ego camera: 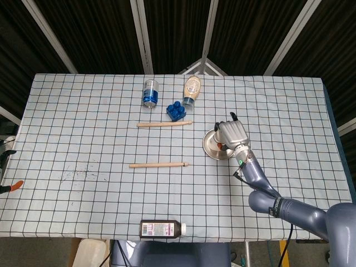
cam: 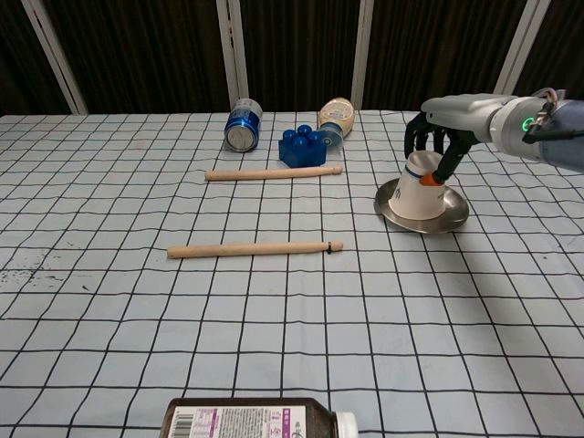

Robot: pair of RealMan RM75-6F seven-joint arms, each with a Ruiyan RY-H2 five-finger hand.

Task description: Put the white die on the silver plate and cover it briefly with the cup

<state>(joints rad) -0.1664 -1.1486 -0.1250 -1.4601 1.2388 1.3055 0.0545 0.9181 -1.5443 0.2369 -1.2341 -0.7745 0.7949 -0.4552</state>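
head view: high, looking down on whole table | chest view: low, facing across same table

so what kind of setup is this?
Likely a lab teleop test bench: a table under a grid-checked cloth, unrelated props such as a blue can and wooden sticks, dark curtains behind.

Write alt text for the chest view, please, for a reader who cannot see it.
The right robot hand holds an upturned white cup on a silver plate. On the checked tablecloth lie two wooden sticks, a blue can, a blue block and a brown bottle.
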